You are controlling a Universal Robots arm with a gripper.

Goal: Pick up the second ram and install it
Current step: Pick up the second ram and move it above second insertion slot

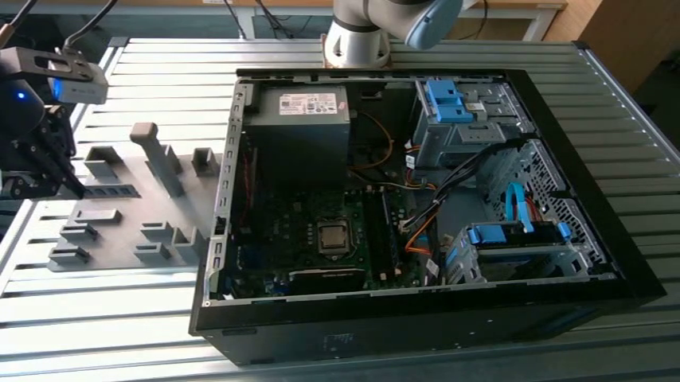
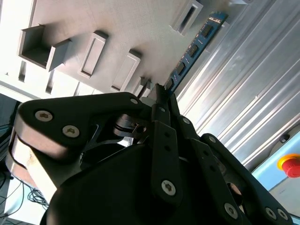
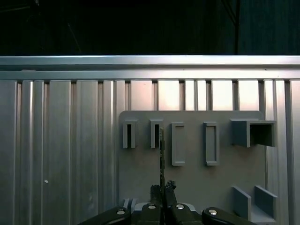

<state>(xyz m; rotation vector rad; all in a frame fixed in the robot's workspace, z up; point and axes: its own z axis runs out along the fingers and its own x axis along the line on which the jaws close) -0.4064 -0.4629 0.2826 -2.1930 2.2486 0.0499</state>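
Observation:
The second ram point(image 1: 111, 191) is a thin dark board held on edge over the grey fixture plate point(image 1: 117, 239), at the exterior view's left. In the second wrist view the ram point(image 2: 194, 49) runs away from the fingertips, its black chips showing. The first wrist view sees the ram point(image 3: 161, 150) edge-on as a thin dark line. My gripper point(image 1: 72, 187) sits at the near end of the board, and in both wrist views its fingers point(image 2: 161, 101) point(image 3: 154, 192) are closed on that end. The open computer case point(image 1: 425, 318) with its motherboard point(image 1: 308, 231) lies to the exterior view's right.
Grey upright blocks point(image 1: 159, 159) and slotted holders point(image 3: 211, 143) rise from the fixture plate around the ram. The ribbed metal table point(image 1: 107, 318) carries plate and case. A power supply point(image 1: 302, 119), drive cages point(image 1: 467, 115) and orange and blue cables point(image 1: 420, 235) fill the case. The arm's base point(image 1: 356, 40) stands behind it.

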